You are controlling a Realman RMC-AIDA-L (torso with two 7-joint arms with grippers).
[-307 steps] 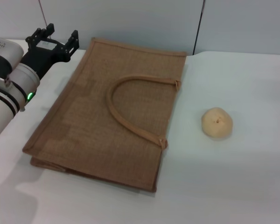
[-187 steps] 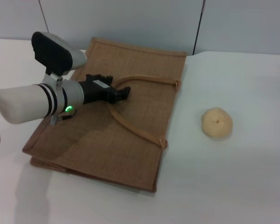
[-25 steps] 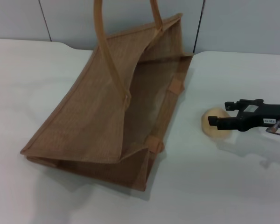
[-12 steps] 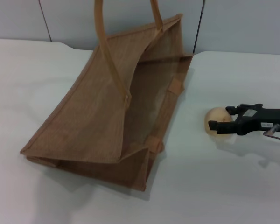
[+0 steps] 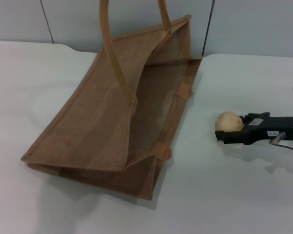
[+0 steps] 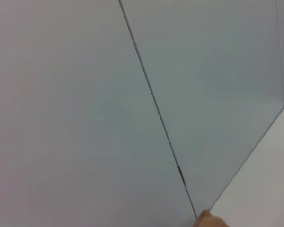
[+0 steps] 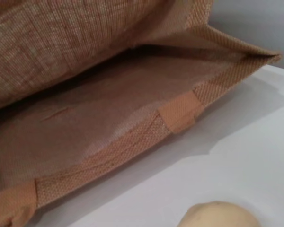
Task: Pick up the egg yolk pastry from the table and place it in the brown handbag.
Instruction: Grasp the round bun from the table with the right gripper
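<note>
The egg yolk pastry (image 5: 227,120) sits on the white table (image 5: 244,190) to the right of the brown handbag (image 5: 97,122). My right gripper (image 5: 232,127) reaches in from the right, low over the pastry, its black fingers open on either side of it and covering its near part. The handbag lies with its mouth spread open toward the pastry; its upper handle (image 5: 111,48) rises out of the top of the head view. The right wrist view shows the bag's open inside (image 7: 109,123) and the pastry's top (image 7: 222,215). My left gripper is out of view.
A grey panelled wall (image 5: 136,19) stands right behind the bag. The left wrist view shows only that wall (image 6: 85,94), a table corner and a small tan tip (image 6: 209,220). Bare tabletop lies left of and in front of the bag.
My right gripper has moved in from the right and dropped lower around the pastry over the last second. The pastry has not moved, but the bag has been opened.
</note>
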